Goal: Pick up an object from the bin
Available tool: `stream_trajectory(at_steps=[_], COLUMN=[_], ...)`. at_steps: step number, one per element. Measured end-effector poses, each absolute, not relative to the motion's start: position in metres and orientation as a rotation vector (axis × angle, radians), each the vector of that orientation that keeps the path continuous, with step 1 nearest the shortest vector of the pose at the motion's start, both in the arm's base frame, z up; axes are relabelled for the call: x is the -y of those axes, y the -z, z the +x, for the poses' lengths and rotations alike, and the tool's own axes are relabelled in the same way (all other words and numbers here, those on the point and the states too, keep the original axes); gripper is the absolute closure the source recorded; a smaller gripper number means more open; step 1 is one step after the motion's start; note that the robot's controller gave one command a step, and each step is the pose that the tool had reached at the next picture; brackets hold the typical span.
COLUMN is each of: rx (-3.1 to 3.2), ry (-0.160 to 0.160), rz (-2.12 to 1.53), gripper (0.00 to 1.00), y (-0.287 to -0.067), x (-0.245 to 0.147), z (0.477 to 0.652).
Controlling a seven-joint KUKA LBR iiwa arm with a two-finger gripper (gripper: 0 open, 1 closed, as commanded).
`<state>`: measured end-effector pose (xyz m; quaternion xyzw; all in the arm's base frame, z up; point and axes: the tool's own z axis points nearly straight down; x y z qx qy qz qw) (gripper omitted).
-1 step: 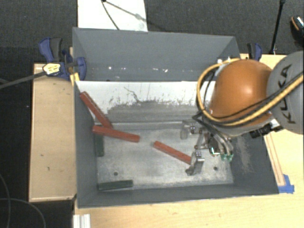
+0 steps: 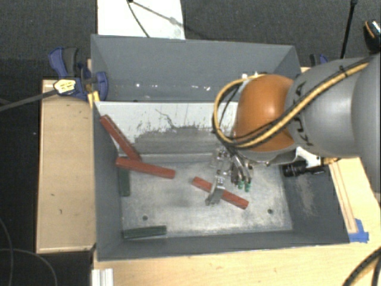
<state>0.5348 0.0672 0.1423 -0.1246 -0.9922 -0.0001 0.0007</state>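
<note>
The arm bends in from the frame's right and drops its tool (image 2: 217, 189) steeply onto a red bar (image 2: 236, 201) lying lower-middle in the bin (image 2: 172, 210); spread or pinching, I cannot tell.

Light comes from above, fairly bright and even. The grey metal bin (image 2: 107, 207) takes it unevenly. The far part of its scratched floor (image 2: 172, 117) is washed almost white by glare, while the near part is a duller grey. A row of small glints dots the back wall (image 2: 190, 64). The round orange cover (image 2: 265, 109) on the arm's wrist carries a soft highlight, and the arm (image 2: 339, 112) throws a dark shadow (image 2: 306, 204) over the bin's right side. The dark carpet (image 2: 36, 16) around the bin is dim.
</note>
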Motion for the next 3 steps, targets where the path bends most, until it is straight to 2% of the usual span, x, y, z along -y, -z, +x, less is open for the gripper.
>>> stream_trajectory(at_steps=[1,2,3], rx=[3.085,3.092,3.086], ry=[-0.003,0.001,0.006], rz=[-0.565,-0.564,-0.628], gripper=[0.0,1.0,1.0], y=[-0.067,-0.071,-0.208], x=[-0.029,-0.031,-0.062], z=[0.537,0.538,0.515])
